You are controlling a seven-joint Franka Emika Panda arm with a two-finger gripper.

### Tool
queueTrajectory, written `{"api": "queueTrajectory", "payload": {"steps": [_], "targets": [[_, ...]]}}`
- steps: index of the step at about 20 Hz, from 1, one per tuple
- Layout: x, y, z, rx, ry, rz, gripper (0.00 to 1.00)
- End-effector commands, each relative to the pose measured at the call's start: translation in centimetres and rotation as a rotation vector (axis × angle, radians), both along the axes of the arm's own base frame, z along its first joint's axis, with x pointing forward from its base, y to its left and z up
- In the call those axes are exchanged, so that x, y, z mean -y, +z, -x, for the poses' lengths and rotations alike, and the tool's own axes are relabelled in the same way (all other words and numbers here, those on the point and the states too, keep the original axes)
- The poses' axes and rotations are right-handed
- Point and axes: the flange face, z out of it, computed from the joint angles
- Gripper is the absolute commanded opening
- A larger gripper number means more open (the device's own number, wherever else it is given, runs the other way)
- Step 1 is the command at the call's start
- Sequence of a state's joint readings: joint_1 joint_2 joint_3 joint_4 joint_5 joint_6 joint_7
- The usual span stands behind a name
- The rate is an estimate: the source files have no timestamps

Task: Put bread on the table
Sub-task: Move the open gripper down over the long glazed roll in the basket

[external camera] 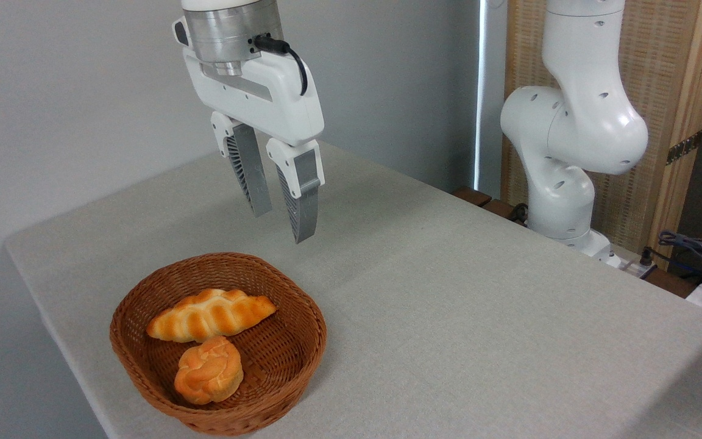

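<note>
Hanging above the far rim of the basket (pixel 144 356), my gripper (pixel 283 227) points down with its two fingers (pixel 250 177) spread apart and nothing between them. I see clear air under the tips, so it touches neither the basket nor anything in it.

From my remote seat I read the bread (pixel 211 314) as lying inside the brown woven basket, toward its back half. It is a long braided loaf, golden-orange with pale ridges, tapered at both ends, and it lies roughly level, its right tip a little higher in the picture than its left. Just in front of it, nearer the camera, sits a round knotted bun (pixel 209 371) of the same colour. The two look very close; I cannot tell whether they actually touch.

The basket stands on the worktop (pixel 479 317) near its front left corner. The worktop is covered in a light grey-beige cloth, and its whole right side shows bare cloth.

Behind the worktop on the right I see the white arm base and joints (pixel 570 140), standing before a wicker-panelled screen with a wooden frame (pixel 668 103). Some cables and small gear (pixel 698 250) sit at the far right edge, too small for me to make out. A black cable (pixel 293 58) loops off the wrist above the gripper.
</note>
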State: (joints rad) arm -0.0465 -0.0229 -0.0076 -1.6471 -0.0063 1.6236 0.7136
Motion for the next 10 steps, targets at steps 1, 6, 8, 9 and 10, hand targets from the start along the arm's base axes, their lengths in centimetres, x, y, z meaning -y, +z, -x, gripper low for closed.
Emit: {"api": "queueTrajectory", "payload": {"steps": [1, 6, 8, 9, 10], "targets": [[-1.2, -0.8, 0.7, 0.035, 0.027, 0.003, 1.0], [-1.2, -0.8, 0.7, 0.036, 0.027, 0.004, 1.0], [-1.0, -0.8, 0.7, 0.037, 0.024, 0.004, 1.0], [-0.4, -0.8, 0.7, 0.036, 0.015, 0.004, 1.0], [0.4, -1.1, 0.6, 0.034, 0.002, 0.006, 1.0]]}}
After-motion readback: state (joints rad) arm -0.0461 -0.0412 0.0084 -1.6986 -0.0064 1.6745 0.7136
